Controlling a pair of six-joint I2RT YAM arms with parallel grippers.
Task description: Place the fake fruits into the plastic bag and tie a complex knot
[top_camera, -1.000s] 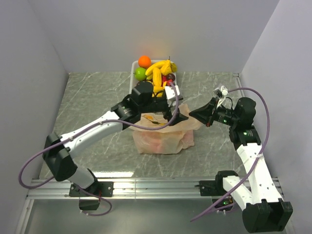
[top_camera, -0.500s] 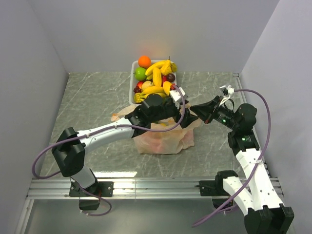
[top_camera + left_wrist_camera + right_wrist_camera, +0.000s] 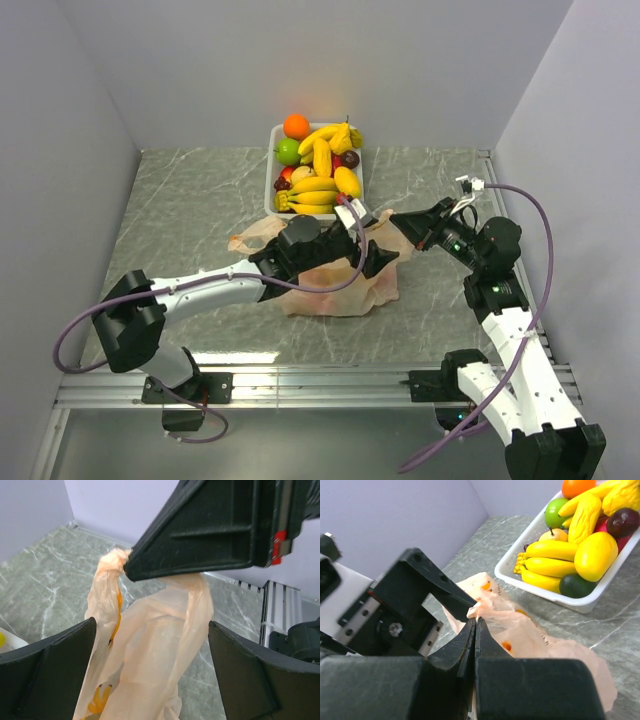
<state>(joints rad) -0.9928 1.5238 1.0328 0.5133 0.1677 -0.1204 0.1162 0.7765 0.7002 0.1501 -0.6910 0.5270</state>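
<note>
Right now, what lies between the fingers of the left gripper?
The plastic bag, its top pinched by the right gripper; the left wrist view shows it.

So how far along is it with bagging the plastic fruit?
Barely started: the glossy plastic fruits fill the white rectangular tray, none visibly bagged. In hand: the right gripper pinches shut on the top of the thin peach plastic bag, the left gripper open around it. Left: loading, then tying.

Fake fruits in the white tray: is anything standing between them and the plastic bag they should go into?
Yes. The open left end effector hangs over the plastic bag on the side facing the white tray, and the right end effector is shut on the bag's edge.
</note>
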